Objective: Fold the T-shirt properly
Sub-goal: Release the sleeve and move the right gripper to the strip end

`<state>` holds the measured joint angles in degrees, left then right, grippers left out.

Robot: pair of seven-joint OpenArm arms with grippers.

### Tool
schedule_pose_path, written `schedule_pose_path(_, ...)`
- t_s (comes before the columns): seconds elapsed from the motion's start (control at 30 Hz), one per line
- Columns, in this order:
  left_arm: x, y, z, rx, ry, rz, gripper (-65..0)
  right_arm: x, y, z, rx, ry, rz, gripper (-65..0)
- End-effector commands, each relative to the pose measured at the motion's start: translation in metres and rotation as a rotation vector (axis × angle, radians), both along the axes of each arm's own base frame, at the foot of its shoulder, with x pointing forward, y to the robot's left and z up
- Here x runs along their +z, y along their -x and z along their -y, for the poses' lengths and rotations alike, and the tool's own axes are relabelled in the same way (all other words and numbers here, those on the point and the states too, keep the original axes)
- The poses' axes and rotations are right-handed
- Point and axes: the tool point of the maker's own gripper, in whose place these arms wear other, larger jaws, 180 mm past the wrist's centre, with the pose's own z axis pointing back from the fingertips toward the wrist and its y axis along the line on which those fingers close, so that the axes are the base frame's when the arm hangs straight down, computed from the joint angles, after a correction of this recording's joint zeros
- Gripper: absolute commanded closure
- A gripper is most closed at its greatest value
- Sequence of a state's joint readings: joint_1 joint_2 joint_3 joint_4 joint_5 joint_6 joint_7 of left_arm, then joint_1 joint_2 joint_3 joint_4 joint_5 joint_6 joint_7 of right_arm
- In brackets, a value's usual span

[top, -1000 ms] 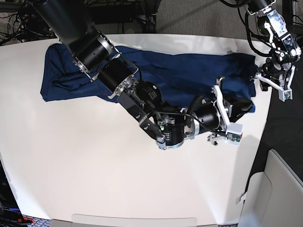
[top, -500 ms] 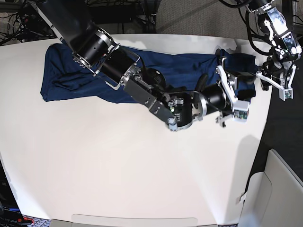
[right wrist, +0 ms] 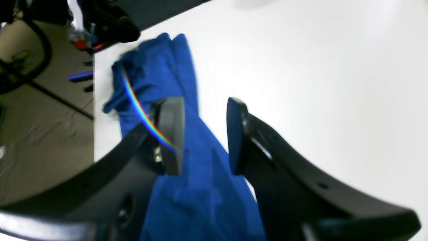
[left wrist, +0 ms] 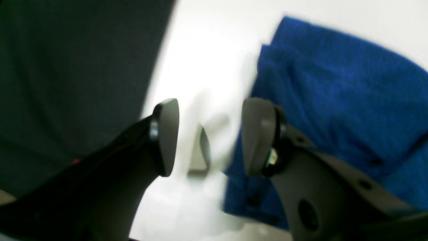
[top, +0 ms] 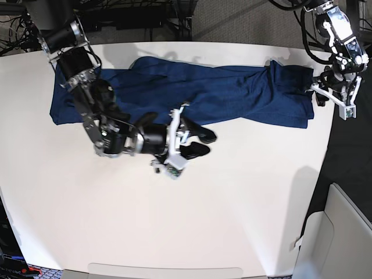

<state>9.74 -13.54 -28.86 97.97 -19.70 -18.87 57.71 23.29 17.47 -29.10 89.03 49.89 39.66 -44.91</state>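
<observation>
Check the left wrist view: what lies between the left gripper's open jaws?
Only bare white table; the T-shirt lies just beside the left gripper, not between them.

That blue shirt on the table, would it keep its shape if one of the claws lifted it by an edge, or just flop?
Probably flop: the T-shirt lies in soft wrinkles and bunched folds, so it looks limp. It likely drapes and stretches out long from wherever it is pinched. Pushed, the knit cloth would probably bunch on the white table rather than slide as one piece.
</observation>
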Motion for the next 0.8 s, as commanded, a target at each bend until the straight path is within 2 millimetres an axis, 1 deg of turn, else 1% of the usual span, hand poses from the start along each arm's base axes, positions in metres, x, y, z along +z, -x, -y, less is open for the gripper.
schedule_pose_path(0.0, 0.015, -0.011, 0.0, -0.031, 0.001, 0.047, -29.6, 0.017, -0.005, 0.009, -0.013, -0.029, 0.041, -19.4)
schedule_pose_path(0.1, 0.012, -0.011, 0.015, -0.124, 0.073, 0.022, -29.8, 0.009, 0.002, 0.029, -0.038, -0.002, 0.036, -19.4)
schedule_pose_path(0.17, 0.009, -0.012, 0.02, -0.148, 0.108, 0.014, -30.0, 0.007, 0.008, 0.038, -0.049, 0.009, 0.036, -19.4)
schedule_pose_path(0.27, 0.013, -0.019, 0.02, -0.147, 0.114, 0.027, -30.1, 0.003, 0.015, 0.05, -0.07, 0.017, 0.029, -19.4)
schedule_pose_path(0.43, 0.01, -0.019, 0.022, -0.146, 0.123, 0.024, -30.1, -0.006, 0.02, 0.065, -0.111, 0.025, 0.003, -19.4)
schedule_pose_path(0.5, 0.009, -0.019, 0.024, -0.149, 0.128, 0.022, -30.1, -0.007, 0.02, 0.067, -0.114, 0.028, 0.0, -19.4)
schedule_pose_path(0.6, 0.001, -0.016, 0.029, -0.144, 0.152, 0.007, -30.1, -0.007, 0.021, 0.067, -0.113, 0.027, 0.001, -19.4)
schedule_pose_path(0.77, -0.017, -0.009, 0.031, -0.122, 0.195, -0.034, -30.1, 0.006, 0.025, 0.06, -0.091, 0.013, 0.041, -19.4)
